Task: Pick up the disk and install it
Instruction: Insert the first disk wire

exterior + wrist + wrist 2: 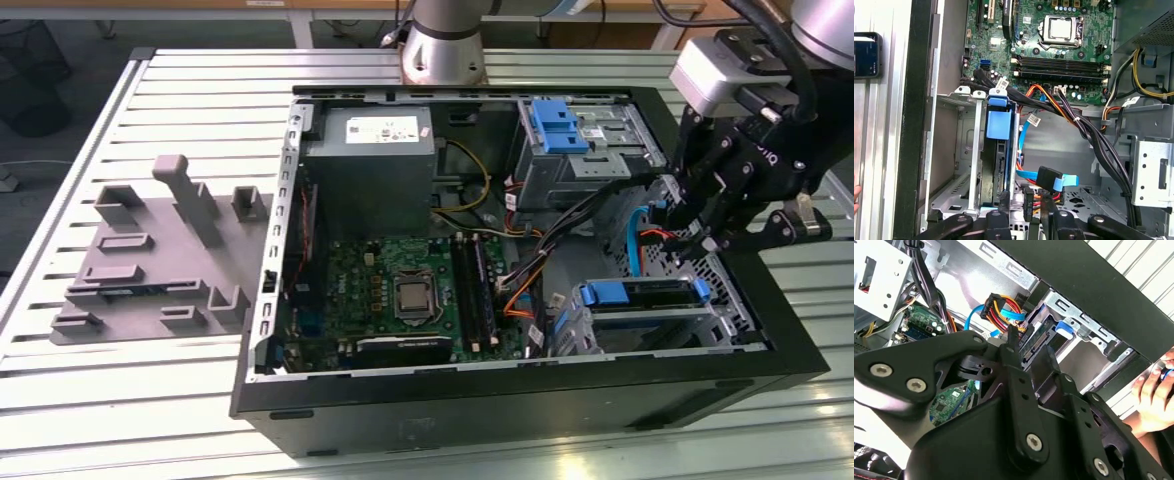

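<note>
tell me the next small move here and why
Probably a short, gentle push on the disk's end, though that is a guess. The disk already sits in the bay in its blue carrier, and the gripper hangs just off its connector end, beside the cables. I cannot tell whether it is fully home, so a small seating push seems the safest move.

Case (534, 400): black, matt shell; inner bays bare grey sheet metal, dull sheen.
Disk (996, 165): dark metal edge, seated in its bay, with a smooth blue plastic carrier.
Board (400, 290): green, matt, studded with small shiny parts.
Cables (1004, 307): plastic-sheathed, red, yellow, orange, black; flat blue ones glossy.
Tool (1029, 375): black, matt, smooth, with bright metal screw heads.
Bench (174, 110): ribbed pale metal slats, satin.
Fixture (154, 250): grey matt plastic.
</note>
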### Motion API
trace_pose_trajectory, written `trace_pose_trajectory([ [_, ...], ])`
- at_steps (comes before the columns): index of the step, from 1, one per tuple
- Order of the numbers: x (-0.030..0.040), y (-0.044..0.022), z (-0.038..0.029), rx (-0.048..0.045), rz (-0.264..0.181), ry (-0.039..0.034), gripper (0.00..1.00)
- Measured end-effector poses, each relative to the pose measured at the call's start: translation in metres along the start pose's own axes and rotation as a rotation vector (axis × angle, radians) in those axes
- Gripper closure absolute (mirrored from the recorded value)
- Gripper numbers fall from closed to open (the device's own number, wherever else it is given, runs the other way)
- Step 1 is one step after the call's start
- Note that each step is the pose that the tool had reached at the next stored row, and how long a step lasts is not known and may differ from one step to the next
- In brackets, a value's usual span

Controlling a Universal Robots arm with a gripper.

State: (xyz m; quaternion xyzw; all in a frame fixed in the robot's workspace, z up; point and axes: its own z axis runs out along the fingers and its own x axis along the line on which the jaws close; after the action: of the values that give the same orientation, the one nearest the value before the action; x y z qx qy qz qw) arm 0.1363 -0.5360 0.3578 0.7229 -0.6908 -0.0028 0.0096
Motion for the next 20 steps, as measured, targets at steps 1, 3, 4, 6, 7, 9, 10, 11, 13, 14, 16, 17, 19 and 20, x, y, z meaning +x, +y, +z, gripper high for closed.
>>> trace_pose_trajectory([
  [1, 0.0, 0.0, 0.0, 0.0, 0.0, 0.0, 0.62],
  [3, 0.0, 0.0, 0.0, 0.0, 0.0, 0.0, 0.62],
  [4, 0.0, 0.0, 0.0001, 0.0, 0.0, 0.0, 0.64],
  [6, 0.0, 0.0, 0.0001, 0.0, 0.0, 0.0, 0.7],
  [7, 0.0, 0.0, 0.0001, 0.0, 0.0, 0.0, 0.7],
  [9, 0.0, 0.0, 0.0001, 0.0, 0.0, 0.0, 0.77],
  [10, 0.0, 0.0, 0.0001, 0.0, 0.0, 0.0, 0.77],
  [11, 0.0, 0.0, 0.0001, 0.0, 0.0, 0.0, 0.77],
  [13, 0.0, 0.0, 0.0002, 0.0, 0.0, 0.0, 0.77],
  [14, 0.0, 0.0, 0.0002, 0.0, 0.0, -0.0001, 0.77],
  [16, 0.0001, 0.0, 0.0007, 0.0, 0.0, -0.0002, 0.77],
  [17, 0.0, 0.0, 0.0007, 0.0, 0.0, -0.0007, 0.77],
  [19, 0.0, 0.0, 0.001, 0.0001, 0.0, -0.0027, 0.77],
  [20, 0.0, 0.0, 0.001, 0.0002, 0.0, -0.0033, 0.77],
])
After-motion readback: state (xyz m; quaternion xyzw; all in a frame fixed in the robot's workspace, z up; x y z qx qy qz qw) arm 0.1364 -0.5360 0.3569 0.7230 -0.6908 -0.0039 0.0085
